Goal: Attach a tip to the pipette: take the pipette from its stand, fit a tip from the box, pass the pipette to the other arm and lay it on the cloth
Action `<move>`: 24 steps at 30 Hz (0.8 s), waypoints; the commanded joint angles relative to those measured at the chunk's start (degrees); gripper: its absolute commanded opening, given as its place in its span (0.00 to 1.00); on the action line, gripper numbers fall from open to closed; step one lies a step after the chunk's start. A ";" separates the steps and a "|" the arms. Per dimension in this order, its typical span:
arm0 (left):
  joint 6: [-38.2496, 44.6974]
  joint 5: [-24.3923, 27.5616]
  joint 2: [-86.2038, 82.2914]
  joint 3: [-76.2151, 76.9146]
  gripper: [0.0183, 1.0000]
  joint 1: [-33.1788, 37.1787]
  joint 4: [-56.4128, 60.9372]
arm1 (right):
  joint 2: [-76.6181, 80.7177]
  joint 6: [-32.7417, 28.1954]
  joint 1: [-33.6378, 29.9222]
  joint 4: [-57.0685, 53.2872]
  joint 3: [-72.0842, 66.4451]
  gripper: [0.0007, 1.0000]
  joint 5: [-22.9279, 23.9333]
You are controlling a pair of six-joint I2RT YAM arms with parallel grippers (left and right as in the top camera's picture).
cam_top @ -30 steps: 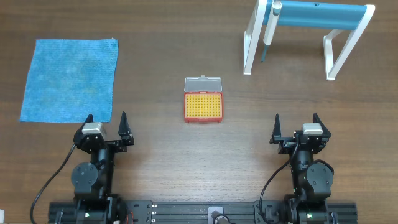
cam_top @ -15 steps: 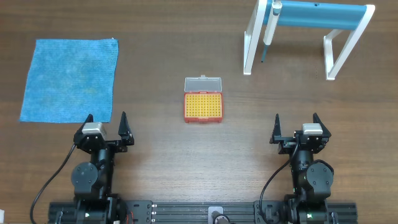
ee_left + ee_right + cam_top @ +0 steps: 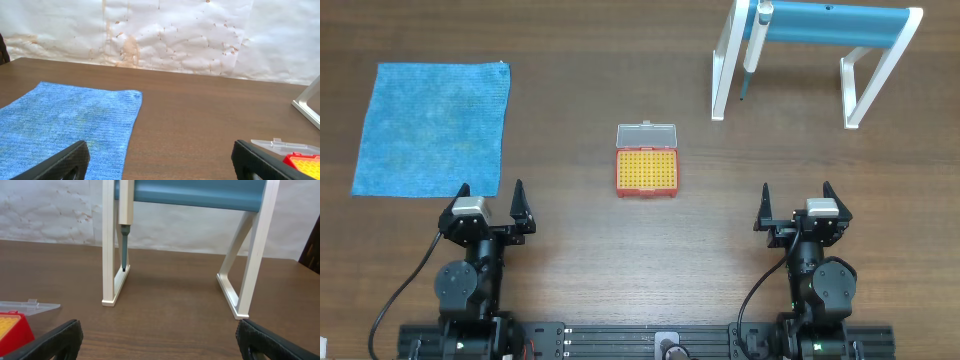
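Note:
The pipette [image 3: 752,50] hangs from the left end of the blue-and-white stand [image 3: 820,25] at the back right; in the right wrist view the pipette [image 3: 124,227] points down beside the stand's white leg [image 3: 110,245]. The red tip box [image 3: 646,171] with yellow tips sits mid-table, its clear lid folded back. A blue cloth [image 3: 434,128] lies at the back left. My left gripper [image 3: 490,203] rests open near the front left, just in front of the cloth. My right gripper [image 3: 796,204] rests open at the front right, well short of the stand.
The brown wooden table [image 3: 570,270] is bare between the arms and the box. A papered white wall [image 3: 175,35] stands behind the table. The tip box corner [image 3: 300,160] and cloth [image 3: 65,125] appear in the left wrist view.

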 commanded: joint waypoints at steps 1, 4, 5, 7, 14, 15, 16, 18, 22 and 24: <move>-0.52 0.15 -0.37 -0.09 0.92 0.07 -0.42 | -0.63 -0.55 0.33 -0.50 -0.13 0.99 -1.16; -0.52 0.15 -0.37 -0.09 0.92 0.07 -0.42 | -0.61 -0.52 0.33 -0.50 -0.13 0.99 -1.18; -0.52 0.15 -0.37 -0.09 0.92 0.07 -0.42 | -0.44 -0.20 0.33 -0.52 -0.13 0.99 -1.20; -0.52 0.15 -0.37 -0.09 0.92 0.07 -0.42 | -0.31 0.35 0.28 -0.48 -0.13 0.99 -1.18; -0.52 0.15 -0.37 -0.09 0.92 0.07 -0.42 | 5.20 1.84 0.28 -0.13 5.55 0.99 -1.18; -0.52 0.15 -0.37 -0.09 0.92 0.07 -0.42 | 7.30 1.84 0.28 -0.11 7.13 0.99 -1.18; -0.52 0.15 -0.37 -0.09 0.92 0.07 -0.42 | 9.92 1.84 0.28 -0.11 8.98 0.99 -1.18; -0.52 0.15 -0.37 -0.09 0.92 0.07 -0.42 | 17.81 1.86 0.33 -0.04 13.97 0.99 -1.22; -0.52 0.15 -0.37 -0.09 0.92 0.07 -0.42 | 34.56 2.60 0.33 7.48 21.97 0.99 -2.97; -0.52 0.15 -0.37 -0.09 0.92 0.07 -0.42 | 42.64 4.66 0.33 16.22 23.76 0.99 -6.80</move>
